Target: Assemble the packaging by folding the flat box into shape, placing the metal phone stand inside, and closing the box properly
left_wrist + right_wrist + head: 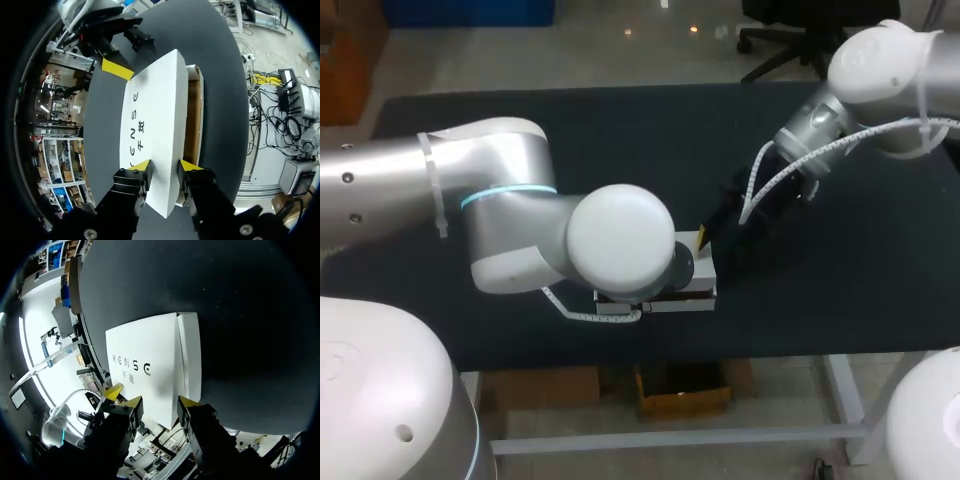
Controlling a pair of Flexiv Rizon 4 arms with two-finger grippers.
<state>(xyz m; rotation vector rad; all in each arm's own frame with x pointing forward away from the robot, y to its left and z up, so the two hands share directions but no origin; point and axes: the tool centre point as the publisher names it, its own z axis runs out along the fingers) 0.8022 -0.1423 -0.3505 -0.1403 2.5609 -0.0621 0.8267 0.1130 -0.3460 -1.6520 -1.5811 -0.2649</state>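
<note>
Left gripper (165, 166): sat at the near end of the box (194, 120), by its lid (155, 110); grip could not be told. Right gripper (159, 402): released, astride the far end. Box was folded, lid not fully down; you had closing left to do.

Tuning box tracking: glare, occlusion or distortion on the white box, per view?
Head view: left arm hides most of the box. Left wrist view: lid evenly lit, no glare, edges bowed by the fisheye. Right wrist view: no glare either, print legible.

Box (692, 287) mostly hidden under left arm (510, 200)
</note>
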